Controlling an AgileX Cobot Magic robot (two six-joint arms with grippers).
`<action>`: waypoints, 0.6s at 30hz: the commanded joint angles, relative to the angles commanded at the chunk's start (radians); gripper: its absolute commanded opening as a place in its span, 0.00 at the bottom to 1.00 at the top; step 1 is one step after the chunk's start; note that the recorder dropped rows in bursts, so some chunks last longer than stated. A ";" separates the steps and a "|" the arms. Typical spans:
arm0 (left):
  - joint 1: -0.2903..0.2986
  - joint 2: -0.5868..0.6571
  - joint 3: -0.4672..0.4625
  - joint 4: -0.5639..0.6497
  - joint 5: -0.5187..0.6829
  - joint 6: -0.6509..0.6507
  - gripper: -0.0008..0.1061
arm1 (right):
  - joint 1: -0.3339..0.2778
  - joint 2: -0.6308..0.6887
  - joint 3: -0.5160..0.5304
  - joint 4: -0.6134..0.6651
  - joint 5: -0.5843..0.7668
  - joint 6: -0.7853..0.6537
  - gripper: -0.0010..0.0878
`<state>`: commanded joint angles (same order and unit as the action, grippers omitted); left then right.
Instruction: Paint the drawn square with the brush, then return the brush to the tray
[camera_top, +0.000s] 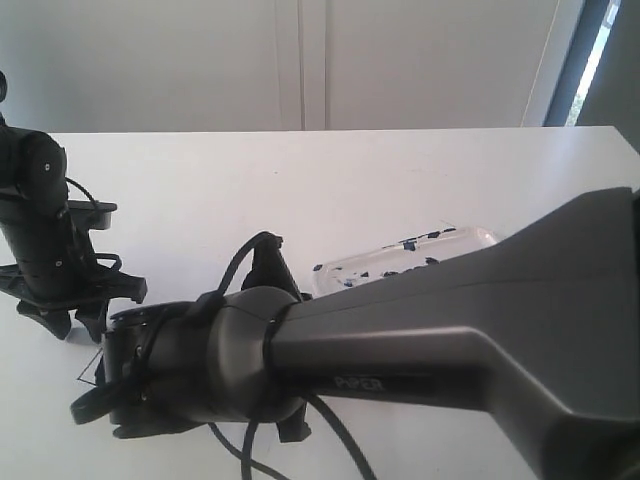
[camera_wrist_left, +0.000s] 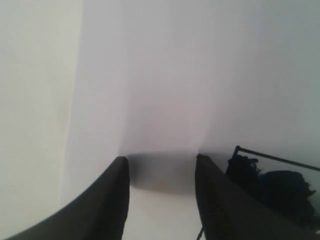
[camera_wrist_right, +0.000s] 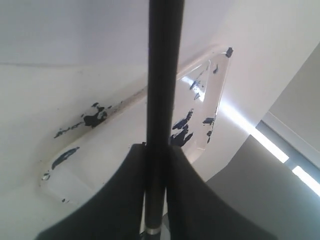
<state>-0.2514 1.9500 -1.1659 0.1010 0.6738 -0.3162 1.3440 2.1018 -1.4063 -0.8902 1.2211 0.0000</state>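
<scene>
My right gripper (camera_wrist_right: 156, 146) is shut on the brush (camera_wrist_right: 164, 75), whose black handle runs straight out between the fingers; its tip is out of view. Beyond it lies the tray (camera_wrist_right: 115, 145), glossy white with dark blue-black smears. In the exterior view the tray (camera_top: 450, 243) is mostly hidden behind my right arm (camera_top: 400, 330), which also hides the brush. My left gripper (camera_wrist_left: 161, 159) hangs open and empty over white paper. A corner of the drawn square (camera_wrist_left: 280, 160) shows beside it, with a dark mass inside the outline. Thin square lines (camera_top: 90, 367) peek out by the right arm's end.
The left arm (camera_top: 45, 230) stands at the table's left, gripper (camera_top: 72, 318) pointing down. The right arm crosses the whole foreground from right to left with loose cables (camera_top: 240, 445). A wall and window strip (camera_top: 590, 50) lie behind the white table (camera_top: 330, 180).
</scene>
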 joint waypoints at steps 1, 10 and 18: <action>0.000 0.000 0.000 0.000 0.000 0.000 0.46 | 0.009 0.000 0.000 0.000 0.000 0.000 0.01; 0.000 0.000 0.000 -0.003 0.004 0.000 0.46 | -0.020 0.000 0.000 -0.029 0.000 0.000 0.01; 0.000 0.000 0.000 -0.003 0.004 0.000 0.46 | -0.097 0.000 0.000 -0.052 0.000 0.025 0.01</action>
<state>-0.2514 1.9500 -1.1659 0.0976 0.6782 -0.3162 1.2475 2.1018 -1.4063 -0.9422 1.2211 0.0249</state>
